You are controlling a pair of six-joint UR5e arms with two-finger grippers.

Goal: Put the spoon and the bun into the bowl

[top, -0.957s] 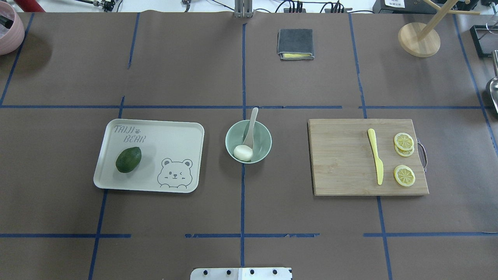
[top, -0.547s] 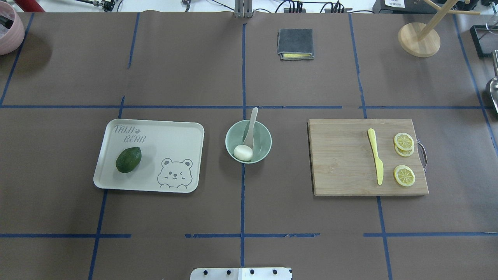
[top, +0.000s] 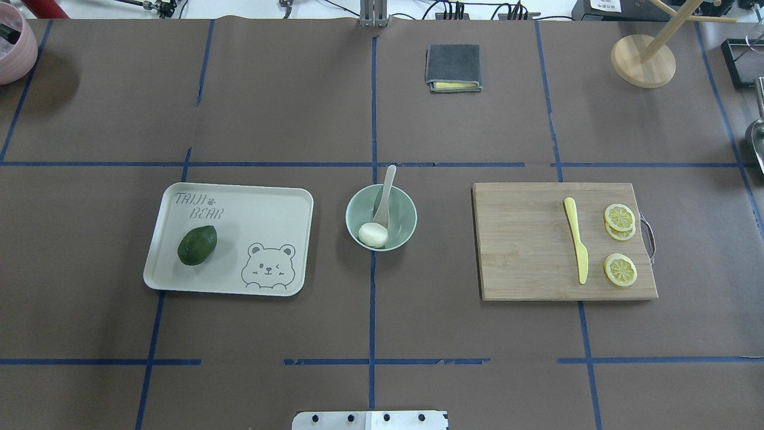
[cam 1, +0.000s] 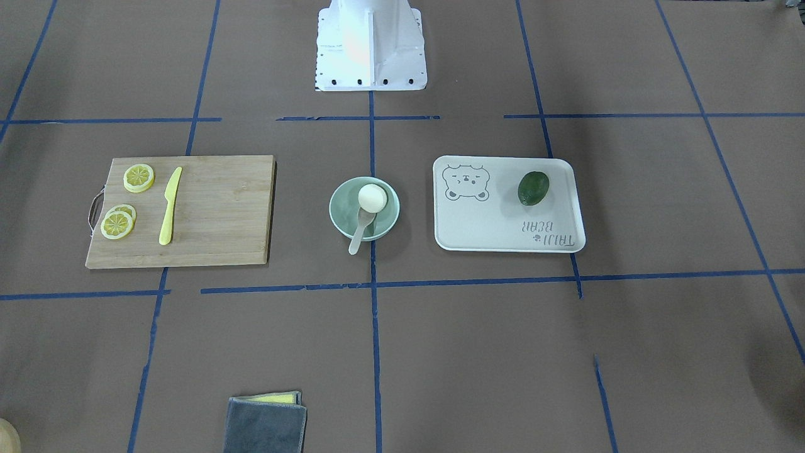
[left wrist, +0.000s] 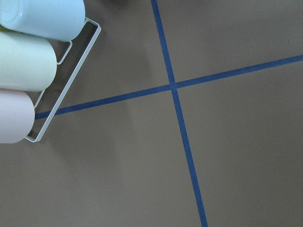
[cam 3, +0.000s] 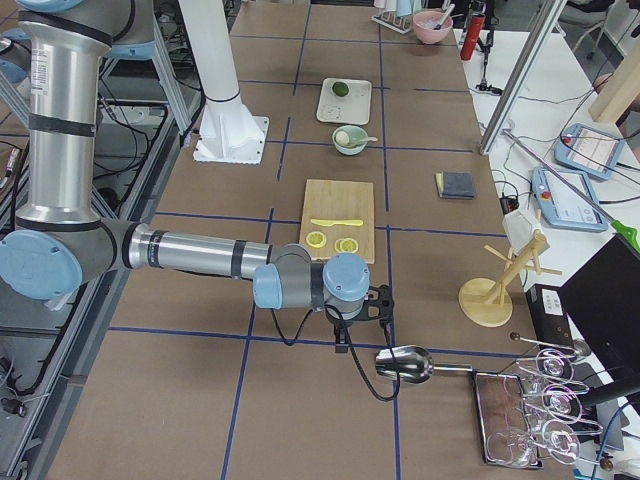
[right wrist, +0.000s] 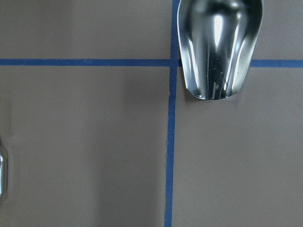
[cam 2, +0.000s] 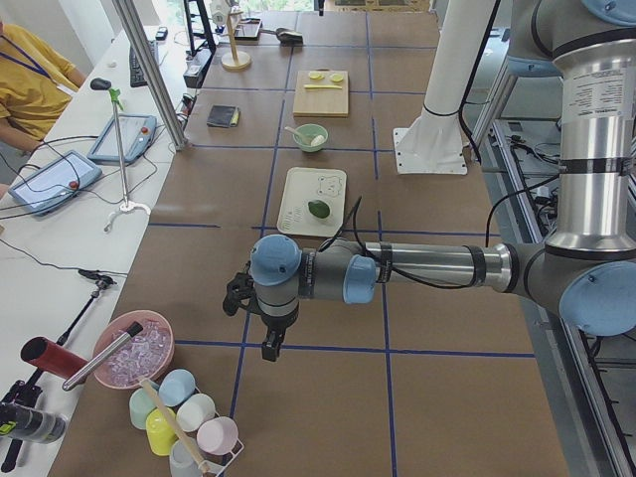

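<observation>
The mint-green bowl [top: 404, 216] stands at the table's middle, between the tray and the cutting board; it also shows in the front view [cam 1: 343, 205]. The white bun [top: 373, 235] [cam 1: 372, 197] lies inside it. The pale spoon [top: 385, 196] [cam 1: 360, 231] rests with its scoop in the bowl and its handle over the far rim. My left gripper [cam 2: 269, 347] hangs over the table's left end and my right gripper [cam 3: 341, 343] over its right end, both far from the bowl. Both are open.
A pale tray [top: 262, 209] with a dark green fruit [top: 197, 245] lies left of the bowl. A wooden board [top: 525, 245] with a yellow knife [top: 576, 239] and lemon slices [top: 619, 270] lies to its right. A grey cloth [top: 453, 66] lies at the back. A metal scoop [right wrist: 218, 45] and a cup rack [left wrist: 33, 66] sit below the wrists.
</observation>
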